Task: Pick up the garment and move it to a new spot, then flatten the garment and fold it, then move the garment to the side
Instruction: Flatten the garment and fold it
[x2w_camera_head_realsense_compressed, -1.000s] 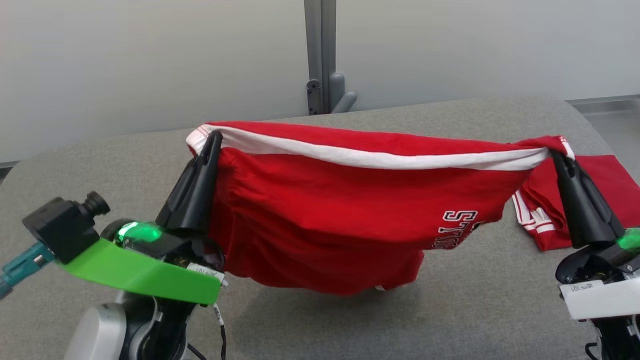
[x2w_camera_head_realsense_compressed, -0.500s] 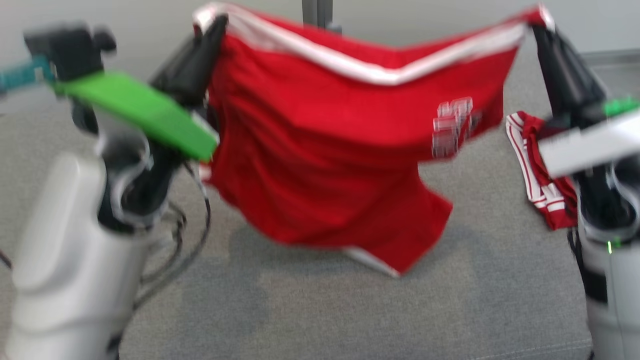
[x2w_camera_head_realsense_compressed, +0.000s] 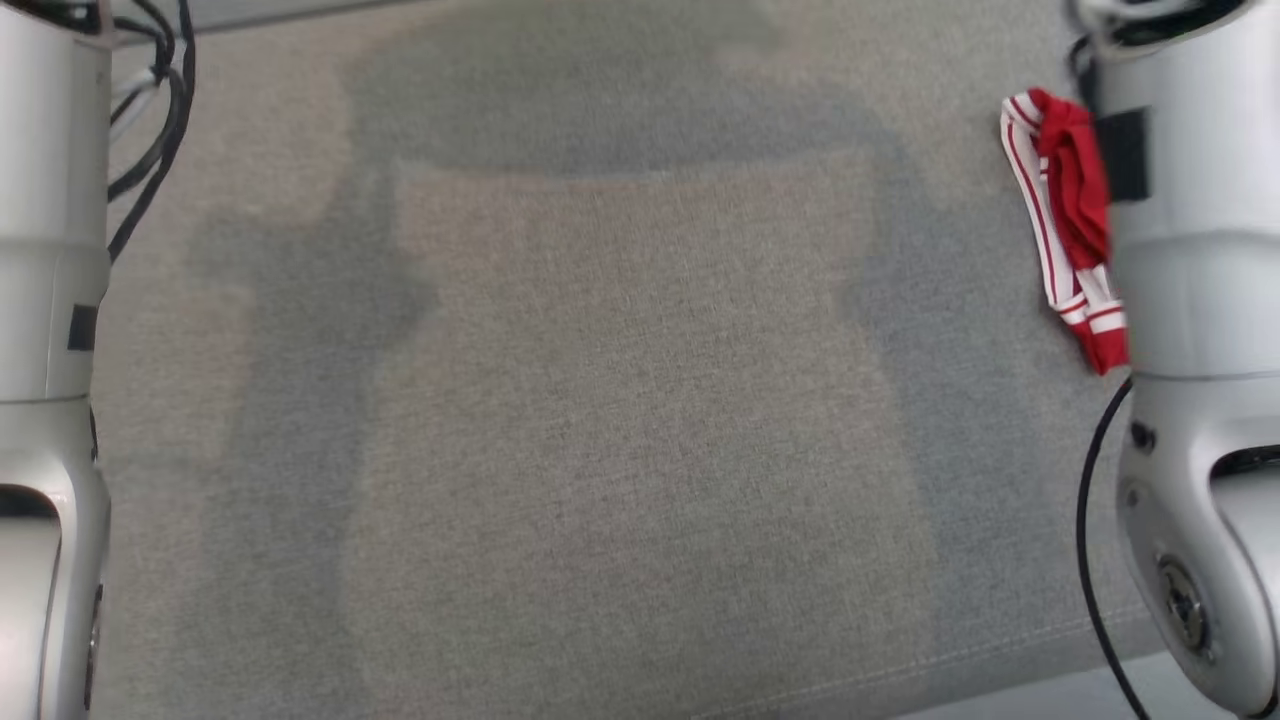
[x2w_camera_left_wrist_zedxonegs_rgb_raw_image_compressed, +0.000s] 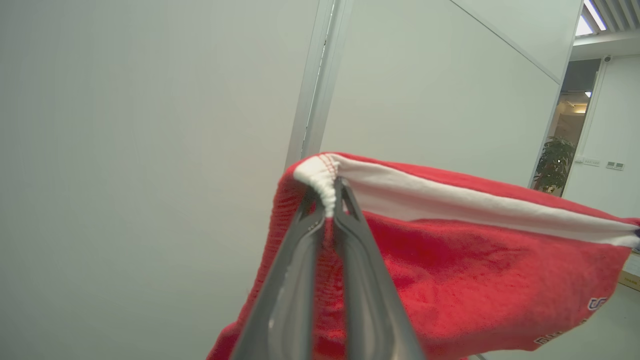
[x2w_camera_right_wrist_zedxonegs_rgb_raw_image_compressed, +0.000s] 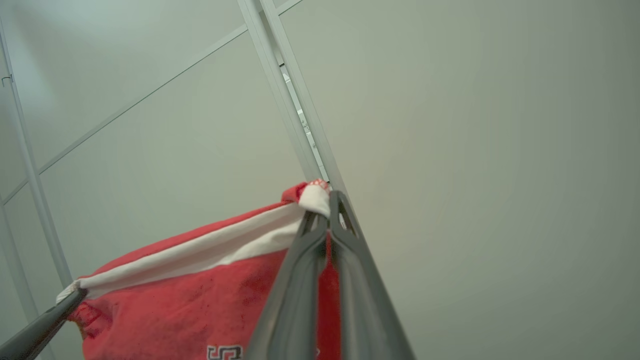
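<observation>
The red garment has white lettering with a dark outline. At the lower right of the left wrist view I can make out one letter that looks like an S. The smaller row beneath it is too small to read. At the bottom edge of the right wrist view a block emblem peeks in, cut off and unreadable.

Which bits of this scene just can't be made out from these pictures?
1. Lettering on the red garment: too small and skewed in the left wrist view; cut off by the bottom edge in the right wrist view.
2. The garment's full shape: both wrist views, cut by the bottom edge and crossed by the left claw and right claw.
3. Red-and-white striped cloth: head view, partly behind the right forearm.
</observation>
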